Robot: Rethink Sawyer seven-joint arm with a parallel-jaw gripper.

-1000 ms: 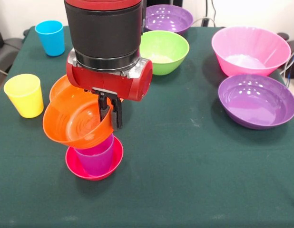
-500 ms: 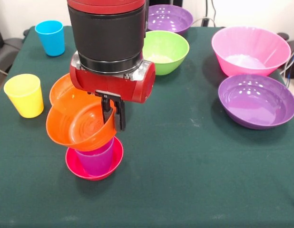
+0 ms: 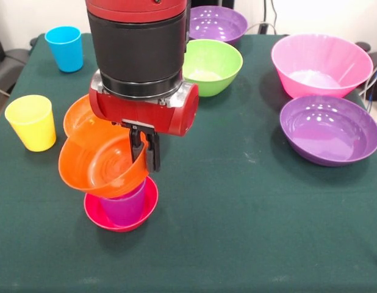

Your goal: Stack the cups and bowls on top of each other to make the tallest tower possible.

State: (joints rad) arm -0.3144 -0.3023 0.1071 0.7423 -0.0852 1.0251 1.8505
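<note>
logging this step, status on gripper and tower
Gripper shut on small orange bowl rim, bowl tilted over purple cup in red bowl. Wide orange bowl close behind.

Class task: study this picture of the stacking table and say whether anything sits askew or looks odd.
One thing: the small orange plastic bowl gripped by the pincer at its rim is tilted, its opening tipped sideways, above the purple plastic cup standing in the small red plastic bowl. Everything else sits upright on the green tablecloth.

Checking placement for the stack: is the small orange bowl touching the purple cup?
Cannot tell. In the front view the small orange bowl, gripped at its rim by the gripper, overlaps the purple cup, hiding any contact or gap.
</note>
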